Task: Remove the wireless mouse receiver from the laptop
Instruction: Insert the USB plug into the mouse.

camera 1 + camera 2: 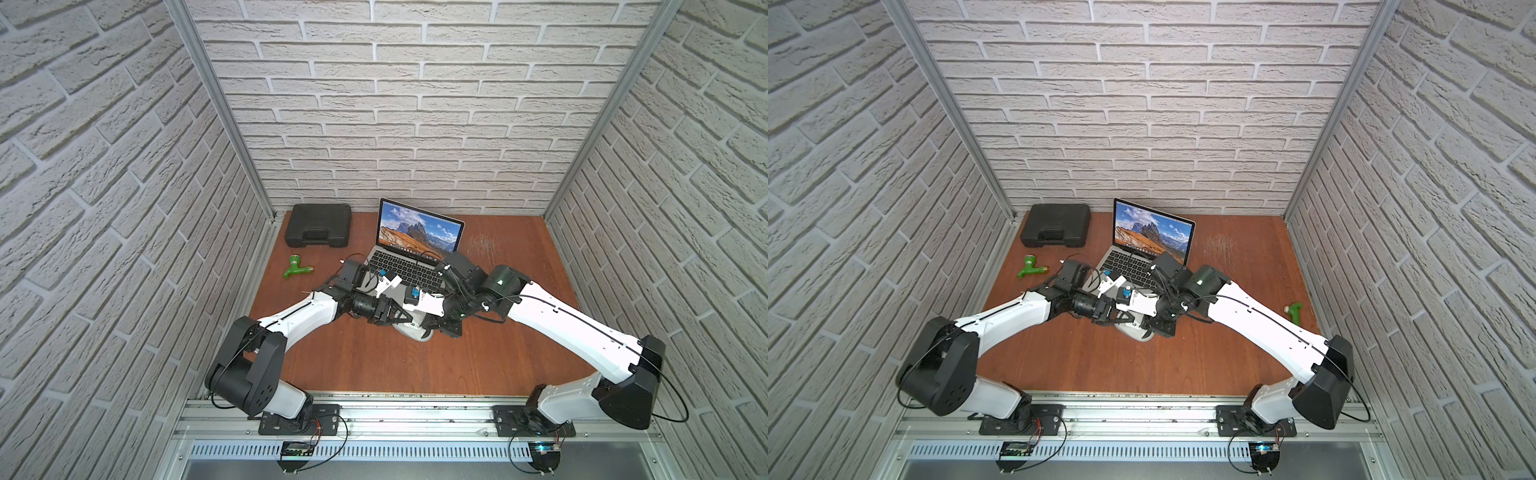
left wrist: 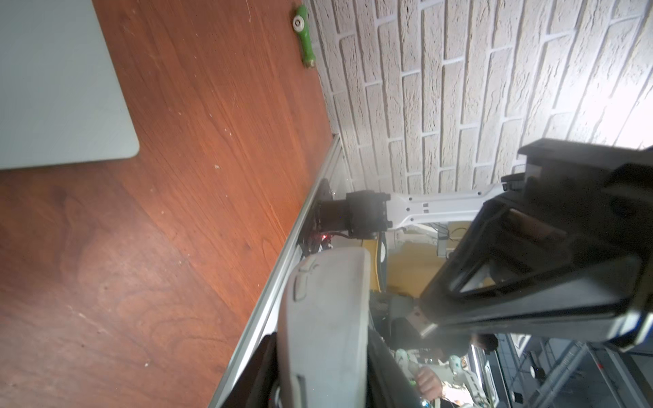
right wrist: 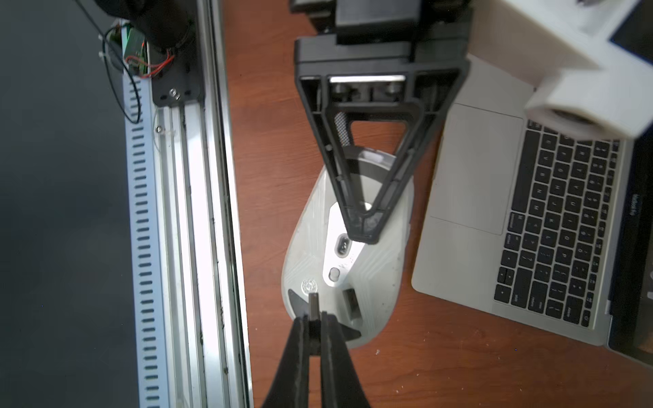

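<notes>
The silver-grey laptop (image 1: 415, 266) (image 3: 459, 254) stands open at mid-table, its screen lit. My right gripper (image 3: 314, 318) is shut on the wireless mouse receiver (image 3: 313, 307), a tiny dark plug with a metal end (image 2: 422, 319), clear of the laptop. The plug hangs just over the upturned underside of a grey-white mouse (image 3: 374, 268), beside a small slot (image 3: 351, 302). My left gripper (image 2: 321, 371) is shut on that mouse (image 2: 325, 318), one finger (image 3: 364, 226) lying across its underside. Both grippers meet in front of the laptop in both top views.
A black moulded case (image 1: 319, 225) lies at the back left. One green tap fitting (image 1: 297, 267) sits left of the laptop, another (image 1: 1295, 311) near the right wall. The aluminium rail (image 3: 198, 212) runs along the table's front edge, close to the mouse.
</notes>
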### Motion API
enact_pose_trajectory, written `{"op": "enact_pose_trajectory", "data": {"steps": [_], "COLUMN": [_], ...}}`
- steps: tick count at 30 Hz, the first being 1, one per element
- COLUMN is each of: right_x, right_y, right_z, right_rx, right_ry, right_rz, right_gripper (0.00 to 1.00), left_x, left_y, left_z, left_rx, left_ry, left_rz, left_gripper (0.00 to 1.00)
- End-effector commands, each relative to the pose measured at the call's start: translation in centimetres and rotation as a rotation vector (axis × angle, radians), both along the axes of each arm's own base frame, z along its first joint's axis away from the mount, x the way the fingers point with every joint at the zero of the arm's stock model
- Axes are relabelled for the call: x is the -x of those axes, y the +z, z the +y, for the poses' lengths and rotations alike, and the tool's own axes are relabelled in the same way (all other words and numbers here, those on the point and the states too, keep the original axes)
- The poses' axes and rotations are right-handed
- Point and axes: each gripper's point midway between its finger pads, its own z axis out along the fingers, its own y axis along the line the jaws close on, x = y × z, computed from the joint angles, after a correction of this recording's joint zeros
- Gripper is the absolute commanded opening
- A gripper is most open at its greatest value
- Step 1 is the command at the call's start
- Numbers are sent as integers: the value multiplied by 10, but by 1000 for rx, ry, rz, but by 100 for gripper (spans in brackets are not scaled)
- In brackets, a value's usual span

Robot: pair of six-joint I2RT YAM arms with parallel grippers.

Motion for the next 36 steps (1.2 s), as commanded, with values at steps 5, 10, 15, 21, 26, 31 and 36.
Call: {"op": "enact_pose_trajectory", "data": {"steps": [5,10,15,21,26,31,36], "right_x": [-2,-3,4,7,9,4,2], "right_y": [1,0,2,-2,-6,-11,-18], "right_z": [-16,-13,2,7,9,10,11], "right_rx": [170,233,200,212,217,217,209], "right_ry": [94,117,169,185,191,185,165], "right_rz": [-10,16,62,77,99,80,93], "right_gripper": [3,2,2,2,2,2,2], "left_x": [19,18,16,16,14,13,11], "left_y": [1,7,7,12,13,15,17], "left_z": [2,1,2,2,2,2,1], "left_rx": [56,64,64,71,74,79,84], "left_ry": [-98,-102,-100,-99,-96,-96,-95], "left_rz": [86,61,58,45,38,26,13], "left_gripper": [0,0,0,0,0,0,0]}}
